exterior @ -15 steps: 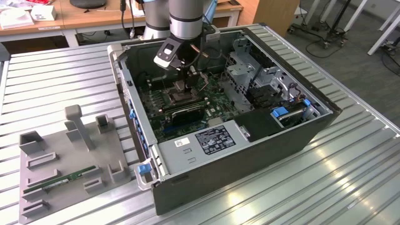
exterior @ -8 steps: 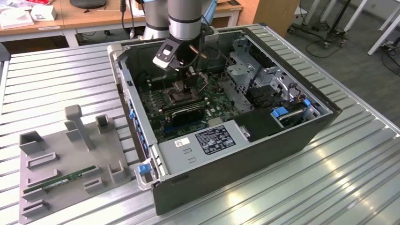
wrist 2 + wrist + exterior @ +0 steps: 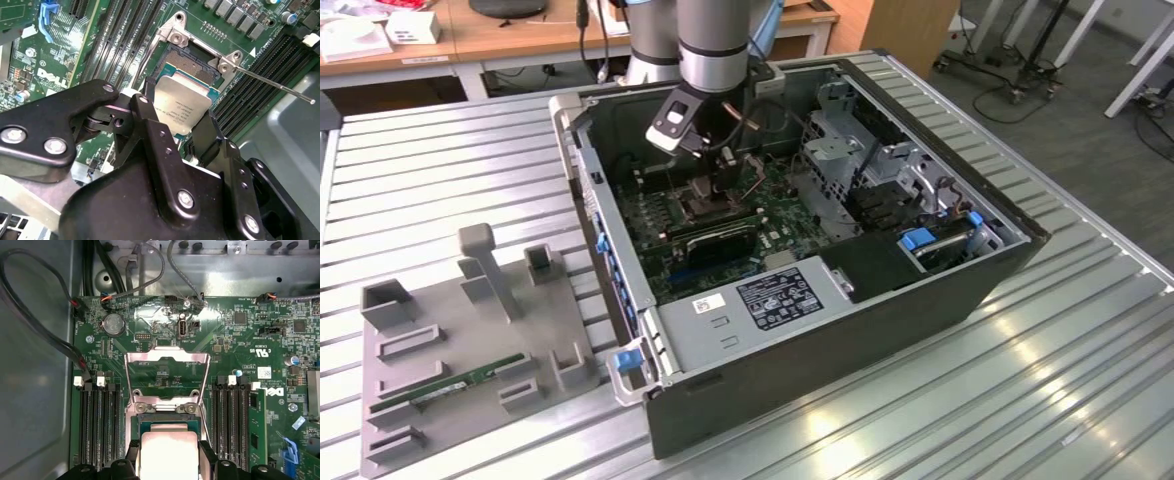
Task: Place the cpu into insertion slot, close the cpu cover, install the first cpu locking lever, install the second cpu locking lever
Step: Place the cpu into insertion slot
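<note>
Got the cpu [image 3: 184, 100] pinched in the end effector [image 3: 176, 119] right over the open socket [image 3: 192, 61], cover [image 3: 166, 356] flipped back, so could easily land off-square or tilted and mash the pins, or slip out if the grip's only on the edges.

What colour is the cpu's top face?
The cpu has a silver-grey metal top with a green edge; clearest in the second wrist view.

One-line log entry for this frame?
step: cpu placement | gripper: jaws shut on cpu | cpu: held over open socket | cpu cover: open | locking lever: unlatched
</note>
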